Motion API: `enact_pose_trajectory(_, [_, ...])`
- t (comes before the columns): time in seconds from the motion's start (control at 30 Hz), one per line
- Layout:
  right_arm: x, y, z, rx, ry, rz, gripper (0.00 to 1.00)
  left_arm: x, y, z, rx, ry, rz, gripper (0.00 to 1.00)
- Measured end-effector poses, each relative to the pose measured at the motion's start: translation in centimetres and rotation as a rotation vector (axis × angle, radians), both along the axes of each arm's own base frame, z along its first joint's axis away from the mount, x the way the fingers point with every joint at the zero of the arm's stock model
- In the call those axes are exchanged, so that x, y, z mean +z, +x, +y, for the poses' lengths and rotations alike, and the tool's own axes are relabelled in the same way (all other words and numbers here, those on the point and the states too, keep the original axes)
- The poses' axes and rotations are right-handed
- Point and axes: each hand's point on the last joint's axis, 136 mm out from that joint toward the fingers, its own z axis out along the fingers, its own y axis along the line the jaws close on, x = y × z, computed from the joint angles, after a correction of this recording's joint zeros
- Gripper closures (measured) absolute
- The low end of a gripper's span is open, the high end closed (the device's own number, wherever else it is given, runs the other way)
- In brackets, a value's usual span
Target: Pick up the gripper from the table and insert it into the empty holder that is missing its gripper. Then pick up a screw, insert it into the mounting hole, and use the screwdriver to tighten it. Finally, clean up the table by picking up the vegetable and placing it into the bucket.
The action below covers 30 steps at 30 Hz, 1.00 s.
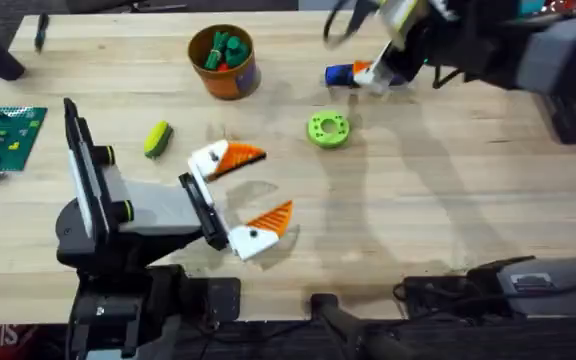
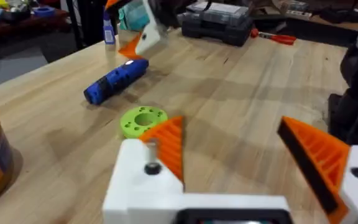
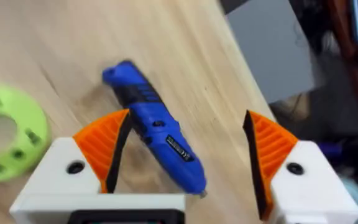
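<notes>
The blue screwdriver (image 3: 157, 146) lies on the table near the far edge, between the spread fingers of my open right gripper (image 3: 185, 155), close to one orange pad (image 3: 101, 146). From overhead, that gripper (image 1: 373, 75) hovers over the screwdriver (image 1: 340, 73). My left gripper (image 1: 253, 190) stands open at mid-table. Its white holder (image 2: 142, 183) has a dark dot and carries an orange ribbed gripper piece (image 2: 169, 146). The yellow-green vegetable (image 1: 158, 138) lies left of it, and the orange bucket (image 1: 223, 62) stands behind. The screw stands in the hole of my left gripper's white holder.
A flat green ring (image 1: 328, 129) with holes lies between the two grippers. A green brick plate (image 1: 3, 138) sits at the table's left edge. A dark toolbox (image 2: 219, 25) stands beyond the table in the left wrist view.
</notes>
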Motion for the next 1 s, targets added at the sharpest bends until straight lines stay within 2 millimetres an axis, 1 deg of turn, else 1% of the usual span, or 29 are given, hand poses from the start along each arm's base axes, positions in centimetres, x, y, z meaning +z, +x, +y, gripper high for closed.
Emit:
enact_pose_trajectory(0.03, [1.0, -0.3, -0.1, -0.039, 0.053, 0.005, 0.008, 0.0, 0.0, 0.0, 0.0, -0.001, 0.001, 0.032])
enact_pose_trajectory(0.07, [1.8, -0.7, -0.2, -0.077, 0.105, 0.016, 0.008, 0.0, 0.0, 0.0, 0.0, -0.001, 0.001, 0.021])
enact_pose_trajectory(0.13, [3.1, -1.8, -0.4, -0.152, 0.202, 0.05, 0.008, 0.0, 0.0, 0.0, 0.0, 0.0, 0.001, 0.016])
enact_pose_trajectory(0.23, [4.9, -4.1, -0.9, -0.272, 0.355, 0.122, 0.008, 0.0, 0.2, 0.1, 0.011, 0.002, -0.006, 0.016])
enact_pose_trajectory(0.3, [5.8, -5.7, -1.3, -0.344, 0.442, 0.169, 0.008, 0.1, 0.7, 0.4, 0.042, 0.001, -0.005, 0.016])
enact_pose_trajectory(0.37, [6.8, -7.2, -1.6, -0.4, 0.512, 0.202, 0.008, 0.4, 1.5, 0.9, 0.103, -0.026, 0.021, 0.016])
enact_pose_trajectory(0.43, [7.7, -8.6, -1.9, -0.44, 0.564, 0.222, 0.008, 0.9, 2.6, 1.7, 0.184, -0.081, 0.077, 0.016])
enact_pose_trajectory(0.53, [8.8, -10.7, -2.3, -0.475, 0.612, 0.238, 0.008, 0.9, 3.9, 2.9, 0.291, -0.17, 0.194, 0.015])
enact_pose_trajectory(0.63, [9.7, -12.8, -2.7, -0.504, 0.648, 0.254, 0.008, 1.0, 4.5, 4.0, 0.392, -0.242, 0.334, 0.016])
enact_pose_trajectory(0.7, [10.4, -13.9, -3.0, -0.519, 0.677, 0.255, 0.008, 1.5, 4.4, 4.9, 0.469, -0.271, 0.426, 0.016])
enact_pose_trajectory(0.8, [11.3, -15.4, -3.3, -0.536, 0.717, 0.251, 0.008, 3.2, 3.5, 6.3, 0.592, -0.295, 0.529, 0.015])
enact_pose_trajectory(0.93, [12.0, -16.5, -3.5, -0.556, 0.762, 0.25, 0.008, 5.8, 2.6, 7.8, 0.712, -0.281, 0.611, 0.015])
enact_pose_trajectory(1.0, [11.9, -16.9, -3.6, -0.571, 0.777, 0.262, 0.008, 6.8, 2.4, 8.4, 0.765, -0.25, 0.672, 0.016])
